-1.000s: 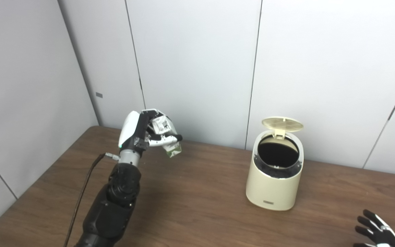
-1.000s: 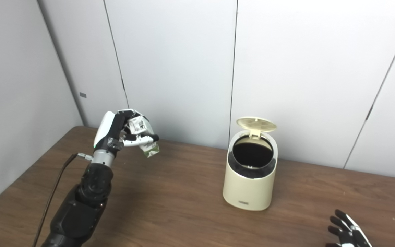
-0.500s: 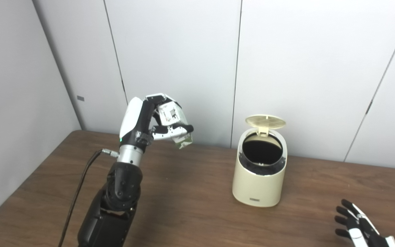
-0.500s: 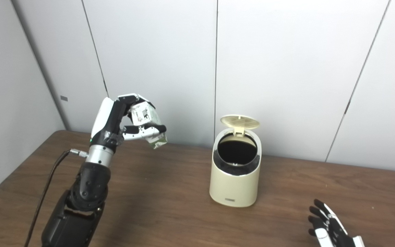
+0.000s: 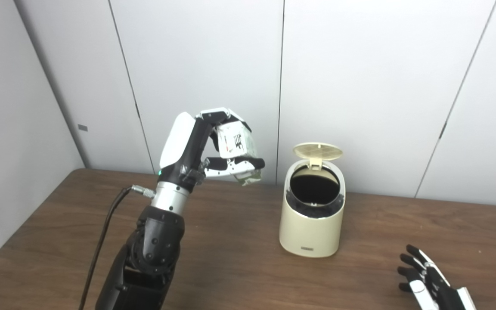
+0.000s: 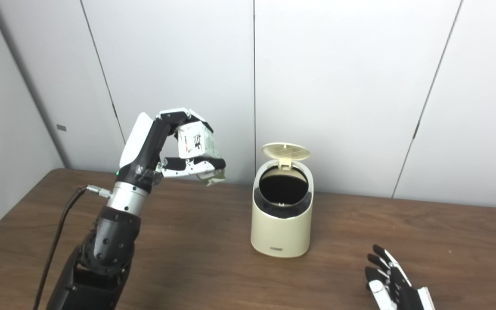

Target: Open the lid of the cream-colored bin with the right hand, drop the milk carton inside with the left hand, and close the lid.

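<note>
The cream-colored bin (image 5: 311,230) stands on the brown table (image 5: 230,262) with its round lid (image 5: 317,150) flipped up at the back, showing a dark inside. My left hand (image 5: 207,148) is raised to the left of the bin, higher than its rim, shut on a small white and green milk carton (image 5: 236,148). My right hand (image 5: 424,284) rests low near the table's front right, fingers spread and open, holding nothing.
A black cable (image 5: 101,241) runs along my left forearm down to the table. Grey wall panels (image 5: 360,86) stand right behind the bin and along the left side.
My left hand has risen and moved right toward the bin with the carton. The camera has panned, shifting the bin leftward in view. The right hand shows more at the bottom.
</note>
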